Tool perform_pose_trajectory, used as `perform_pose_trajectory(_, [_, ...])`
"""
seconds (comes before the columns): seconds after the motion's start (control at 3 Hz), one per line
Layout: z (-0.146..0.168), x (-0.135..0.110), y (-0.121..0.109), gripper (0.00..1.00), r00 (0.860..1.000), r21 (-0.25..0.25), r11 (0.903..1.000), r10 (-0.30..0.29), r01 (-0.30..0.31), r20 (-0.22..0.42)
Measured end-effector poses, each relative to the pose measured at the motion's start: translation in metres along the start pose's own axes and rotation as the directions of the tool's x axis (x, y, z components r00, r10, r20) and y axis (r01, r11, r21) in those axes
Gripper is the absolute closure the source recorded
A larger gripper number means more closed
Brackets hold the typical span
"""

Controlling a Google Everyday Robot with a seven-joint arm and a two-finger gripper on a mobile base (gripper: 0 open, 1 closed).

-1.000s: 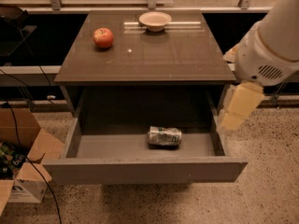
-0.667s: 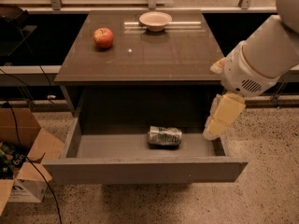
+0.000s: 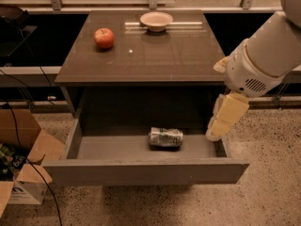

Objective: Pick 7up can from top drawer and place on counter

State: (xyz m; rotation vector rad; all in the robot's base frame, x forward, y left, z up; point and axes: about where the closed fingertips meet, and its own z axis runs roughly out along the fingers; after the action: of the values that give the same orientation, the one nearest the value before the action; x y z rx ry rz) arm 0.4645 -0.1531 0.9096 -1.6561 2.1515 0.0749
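The 7up can [image 3: 165, 137] lies on its side, dented, in the middle of the open top drawer [image 3: 141, 171], near its front. My gripper [image 3: 215, 134] hangs with its pale tips pointing down over the drawer's right end, to the right of the can and apart from it. It holds nothing that I can see. The counter [image 3: 160, 55] is the glossy grey-brown top above the drawer.
A red apple [image 3: 104, 37] and a pale bowl [image 3: 156, 20] sit on the back part of the counter. An open cardboard box [image 3: 23, 168] stands on the floor at the left, with cables nearby. My white arm [image 3: 263, 55] fills the right side.
My gripper has moved left and down from beside the counter's right edge to over the drawer's right end. The can has not moved.
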Motion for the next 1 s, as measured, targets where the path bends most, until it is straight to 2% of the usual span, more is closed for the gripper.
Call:
perform_pose_trajectory(0.33, [0.052, -0.016, 0.009, 0.00, 0.997, -0.075, 0.9962, 0.049, -0.045, 0.059])
perform_pose_trajectory(0.67, [0.119, -0.033, 0.018, 0.00, 0.989, -0.178, 0.9815, 0.092, -0.070, 0.120])
perform_pose_trajectory(1.0, [0.167, -0.044, 0.017, 0.00, 0.980, -0.238, 0.9675, 0.124, -0.084, 0.157])
